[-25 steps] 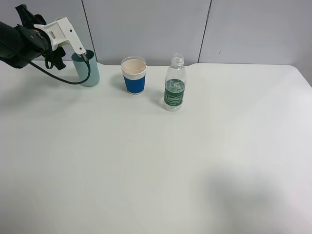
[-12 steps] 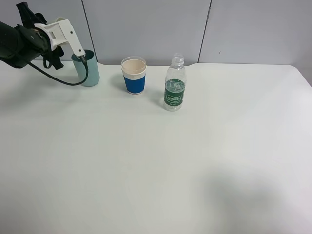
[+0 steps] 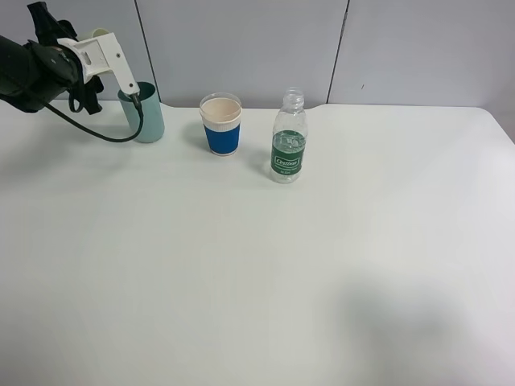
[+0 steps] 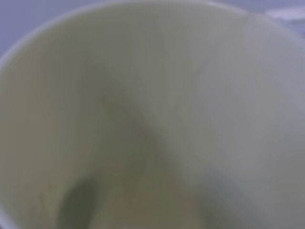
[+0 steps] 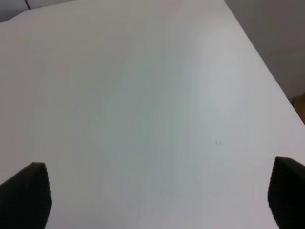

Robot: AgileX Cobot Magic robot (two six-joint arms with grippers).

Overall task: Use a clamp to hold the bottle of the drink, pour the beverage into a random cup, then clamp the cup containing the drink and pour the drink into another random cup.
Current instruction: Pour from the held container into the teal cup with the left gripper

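Nearest to me, my right pincer (image 5: pixel 157 195) hangs over the bare near-right stretch of the white tabletop (image 3: pixel 322 281); its two dark fingertips (image 5: pixel 26 193) stand wide apart with nothing between them, and it casts a faint shadow on the surface.

Farther back, near the middle of the far edge, stands the clear plastic bottle with a green label (image 3: pixel 288 138), upright, cap off, with a little liquid low inside. Just to its left, apart from it, is the blue paper cup with a white rim (image 3: pixel 220 124), upright, its inside pale.

Farthest, at the far left, is the pale teal cup (image 3: pixel 143 112), also upright on the table. My left pincer (image 3: pixel 133 93), white with a black cable looping below it, is closed on a separate cream cup, held raised near the teal cup. From my left wrist I see only the cream cup's pale inner wall (image 4: pixel 143 119), blurred and filling the view.
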